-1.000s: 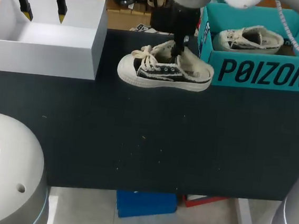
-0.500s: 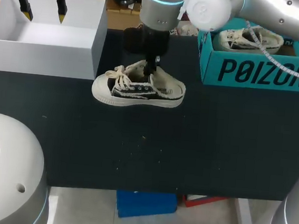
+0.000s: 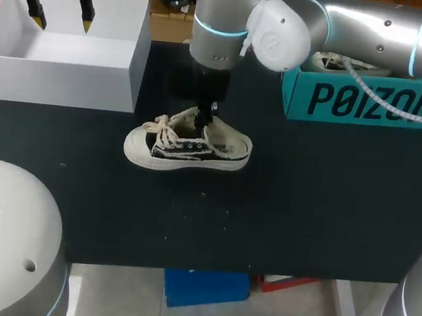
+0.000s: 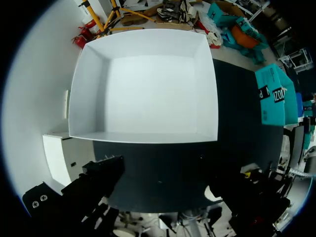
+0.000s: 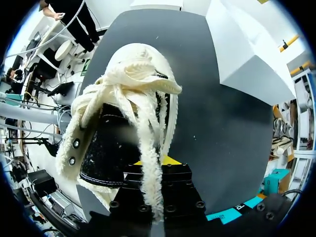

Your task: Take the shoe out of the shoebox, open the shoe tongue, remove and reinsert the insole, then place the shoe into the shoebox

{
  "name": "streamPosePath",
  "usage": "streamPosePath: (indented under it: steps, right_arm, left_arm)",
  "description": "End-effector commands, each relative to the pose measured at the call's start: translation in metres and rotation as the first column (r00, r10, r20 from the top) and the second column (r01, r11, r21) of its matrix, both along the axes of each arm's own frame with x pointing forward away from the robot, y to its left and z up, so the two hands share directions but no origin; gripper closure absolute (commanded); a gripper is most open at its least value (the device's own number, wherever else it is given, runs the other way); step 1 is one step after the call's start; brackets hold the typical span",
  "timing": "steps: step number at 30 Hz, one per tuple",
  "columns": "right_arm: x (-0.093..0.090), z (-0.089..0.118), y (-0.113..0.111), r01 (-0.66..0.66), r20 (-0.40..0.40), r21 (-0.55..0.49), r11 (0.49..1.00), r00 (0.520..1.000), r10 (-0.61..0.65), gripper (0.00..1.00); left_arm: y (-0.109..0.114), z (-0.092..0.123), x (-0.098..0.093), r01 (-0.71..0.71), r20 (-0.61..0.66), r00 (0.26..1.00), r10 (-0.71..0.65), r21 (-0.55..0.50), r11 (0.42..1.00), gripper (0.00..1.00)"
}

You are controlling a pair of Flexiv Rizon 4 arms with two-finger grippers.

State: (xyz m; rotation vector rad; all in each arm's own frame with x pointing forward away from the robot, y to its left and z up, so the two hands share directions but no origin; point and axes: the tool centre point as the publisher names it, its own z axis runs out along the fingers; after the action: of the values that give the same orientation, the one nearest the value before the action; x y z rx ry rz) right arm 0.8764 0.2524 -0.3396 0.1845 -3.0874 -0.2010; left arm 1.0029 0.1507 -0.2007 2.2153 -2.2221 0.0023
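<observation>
Clamps the right gripper (image 3: pixel 210 115) on the shoe (image 3: pixel 174 151) by its opening rim near the tabletop's (image 3: pixel 281 209) middle, toe toward the left edge, well apart from the shoebox (image 3: pixel 366 104) at the far right corner; holds the left gripper (image 3: pixel 60 18) spread above the white box (image 3: pixel 62 78).

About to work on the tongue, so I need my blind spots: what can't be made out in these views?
Insole: in the head view the right arm covers part of the opening of the shoe; in the right wrist view the laces cover it.
Shoebox inside: in the head view the right arm hides most of it; a second shoe barely shows.
Sole on the table or not: no view settles it.
Left wrist view: the shoe is mostly hidden behind the gripper's right finger.
</observation>
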Motion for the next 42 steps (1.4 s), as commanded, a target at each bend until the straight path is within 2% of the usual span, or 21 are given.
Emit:
streamPosePath:
  steps: [1, 10, 28, 29, 30, 31, 32, 33, 42]
  right_arm:
    - [0.003, -0.013, 0.004, 0.003, -0.015, 0.011, 1.000, 1.000, -0.003, 1.00]
    - [0.004, -0.036, 0.003, 0.012, -0.055, 0.018, 1.000, 0.998, -0.011, 1.00]
    - [0.008, -0.060, 0.002, 0.001, -0.101, -0.014, 1.000, 0.995, -0.002, 1.00]
    - [0.008, -0.061, 0.002, 0.003, -0.103, -0.015, 1.000, 0.995, -0.004, 0.93]
    - [0.009, -0.060, 0.002, 0.004, -0.104, -0.014, 1.000, 0.995, -0.005, 0.61]
    - [0.009, -0.059, 0.002, 0.001, -0.105, -0.011, 1.000, 0.995, -0.002, 0.24]
    - [0.009, -0.058, 0.002, 0.002, -0.104, -0.010, 1.000, 0.995, -0.003, 0.03]
    - [0.008, -0.057, 0.001, 0.003, -0.104, -0.011, 1.000, 0.995, -0.004, 0.00]
    - [0.001, -0.028, -0.010, 0.026, -0.089, -0.038, 0.999, 0.996, -0.029, 0.00]
  left_arm:
    - [0.000, 0.001, -0.001, -0.002, -0.002, 1.000, 0.002, 0.003, 1.000, 0.00]
    - [0.000, 0.001, -0.001, -0.002, -0.002, 1.000, 0.002, 0.003, 1.000, 0.00]
    - [0.000, 0.001, -0.001, -0.002, -0.002, 1.000, 0.002, 0.003, 1.000, 0.00]
    - [0.000, 0.001, -0.001, -0.002, -0.002, 1.000, 0.002, 0.003, 1.000, 0.00]
    - [0.000, 0.001, -0.001, -0.002, -0.002, 1.000, 0.002, 0.003, 1.000, 0.00]
    - [0.000, 0.001, -0.001, -0.002, -0.002, 1.000, 0.002, 0.003, 1.000, 0.00]
    - [0.000, 0.001, -0.001, -0.002, -0.002, 1.000, 0.002, 0.003, 1.000, 0.00]
    - [0.000, 0.001, -0.001, -0.002, -0.002, 1.000, 0.002, 0.003, 1.000, 0.00]
    - [0.000, 0.001, -0.001, -0.002, -0.002, 1.000, 0.002, 0.003, 1.000, 0.00]
